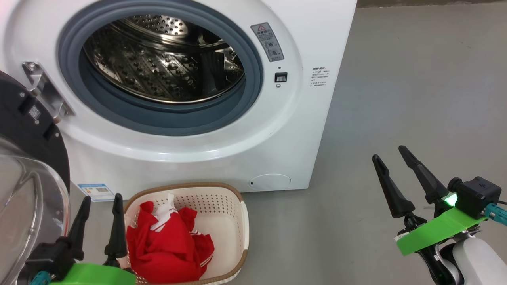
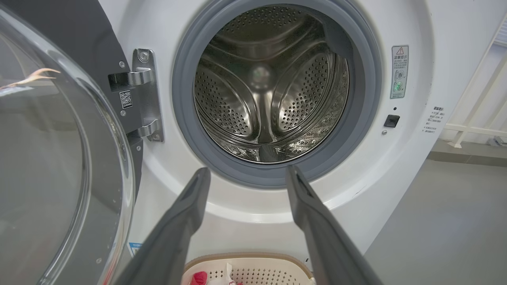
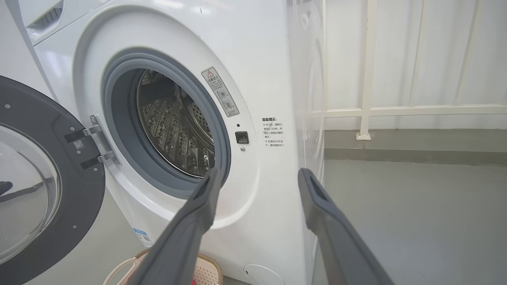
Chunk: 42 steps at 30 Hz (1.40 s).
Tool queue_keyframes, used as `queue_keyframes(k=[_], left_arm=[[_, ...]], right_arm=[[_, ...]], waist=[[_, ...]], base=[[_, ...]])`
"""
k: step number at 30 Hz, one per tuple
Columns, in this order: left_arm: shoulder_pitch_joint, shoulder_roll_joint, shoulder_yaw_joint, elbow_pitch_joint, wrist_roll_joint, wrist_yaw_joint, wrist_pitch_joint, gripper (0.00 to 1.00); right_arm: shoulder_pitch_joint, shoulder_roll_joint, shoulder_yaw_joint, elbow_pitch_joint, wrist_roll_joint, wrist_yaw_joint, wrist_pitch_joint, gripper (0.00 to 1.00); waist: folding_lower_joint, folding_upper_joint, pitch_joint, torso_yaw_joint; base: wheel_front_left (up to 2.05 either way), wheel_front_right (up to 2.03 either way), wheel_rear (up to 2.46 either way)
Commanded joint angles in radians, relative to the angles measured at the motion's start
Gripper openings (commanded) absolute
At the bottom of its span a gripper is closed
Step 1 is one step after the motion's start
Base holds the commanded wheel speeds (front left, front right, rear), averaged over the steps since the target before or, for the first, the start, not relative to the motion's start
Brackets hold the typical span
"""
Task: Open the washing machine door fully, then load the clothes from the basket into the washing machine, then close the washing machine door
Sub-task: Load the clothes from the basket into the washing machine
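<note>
Door-opening step looks done: the washing machine door (image 1: 27, 130) hangs swung out to the left on its hinge (image 1: 43, 89), and the drum (image 1: 158, 67) of the washing machine (image 1: 222, 158) stands exposed, w/ nothing in the part that shows. So step in hand = loading, not yet begun. The clothes (image 1: 166, 245) lie bunched as one red heap in the basket (image 1: 237, 225), which sits on the floor (image 1: 396, 99) right in front of the machine, below the opening. Left gripper (image 1: 101, 197) hovers just beside the basket's left rim, btwn it and the door, fingers apart and empty; its wrist view looks at the drum mouth, w/ the basket at the bottom edge. Right gripper (image 1: 389, 152) is well off to the right over bare floor, fingers likewise apart, holding nothing. Next move prob. falls to the left arm, being nearest: tilt down, sink the fingers into the heap, pinch a thick fold, lift clear of the rim, then carry it up & over the grey gasket (image 1: 158, 118) lip into the drum. Fabric is limp, so a shallow pinch may slip or drag the rest along, and the light basket could shift. The door's glass bowl is close on that arm's left, so little room that side.
</note>
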Motion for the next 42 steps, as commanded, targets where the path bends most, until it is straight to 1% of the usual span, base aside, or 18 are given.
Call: queue_keyframes(k=[1,8,18,33,42], left_arm=[[-0.038,0.014,0.038,-0.018,0.01,-0.002,-0.009,1.0],[-0.051,0.013,0.039,-0.011,0.015,0.004,-0.009,1.0],[-0.11,0.012,0.038,0.029,0.03,0.018,-0.009,1.0],[-0.226,0.002,0.053,0.161,0.042,0.018,-0.009,1.0],[-0.304,0.002,0.051,0.281,0.038,0.01,-0.009,1.0]], right_arm=[[-0.007,-0.012,0.011,-0.026,-0.005,0.002,-0.012,1.0],[-0.016,-0.012,0.006,-0.032,-0.004,0.002,-0.012,1.0],[-0.045,-0.006,-0.004,-0.046,-0.006,0.002,-0.012,1.0],[-0.102,0.007,0.013,-0.062,-0.008,0.002,-0.012,1.0],[-0.135,0.015,0.014,-0.073,-0.007,0.002,-0.012,1.0]], waist=[[0.0,0.0,0.004,-0.001],[0.0,0.0,0.046,-0.008],[0.0,0.0,0.148,-0.014],[0.0,0.0,0.286,-0.036],[0.0,0.0,0.368,-0.046]], base=[[0.0,0.0,0.0],[0.0,0.0,0.0],[0.0,0.0,0.0],[0.0,0.0,0.0],[0.0,0.0,0.0]])
